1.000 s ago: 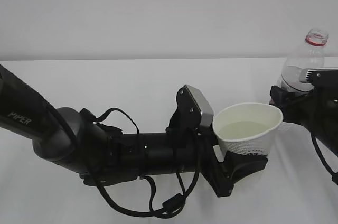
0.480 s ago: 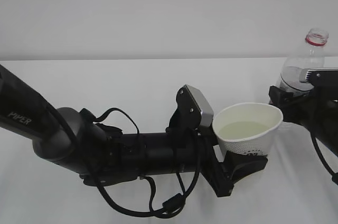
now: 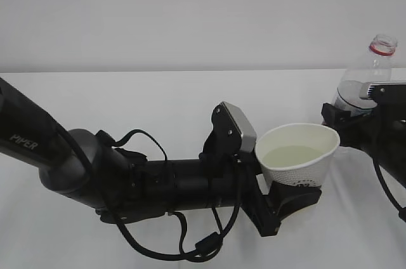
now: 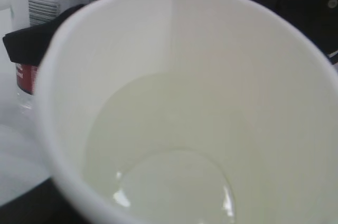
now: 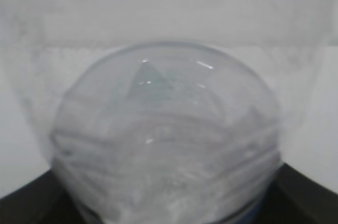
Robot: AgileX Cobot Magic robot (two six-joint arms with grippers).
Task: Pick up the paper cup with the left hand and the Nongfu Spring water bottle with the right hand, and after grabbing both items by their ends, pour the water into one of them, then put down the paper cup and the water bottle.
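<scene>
Paper cup (image 3: 298, 155), with pale water (image 3: 293, 154) inside, sits clamped low in the left hand (image 3: 288, 202) above the white worktop (image 3: 158, 101). To its right, the uncapped Nongfu Spring water bottle (image 3: 365, 78) stands upright against the right hand (image 3: 346, 123); I cannot tell whether that hand grips it.

The small tapered paper cup (image 3: 297, 158) is white, with dark print low on its side, and the clear liquid (image 4: 163, 155) in it looks faintly yellowish. The clear ribbed plastic bottle (image 3: 366, 75) has a red neck ring and a white label with a black barcode and red patch. The black arm (image 3: 76, 167) bears white "PIPER" lettering.
</scene>
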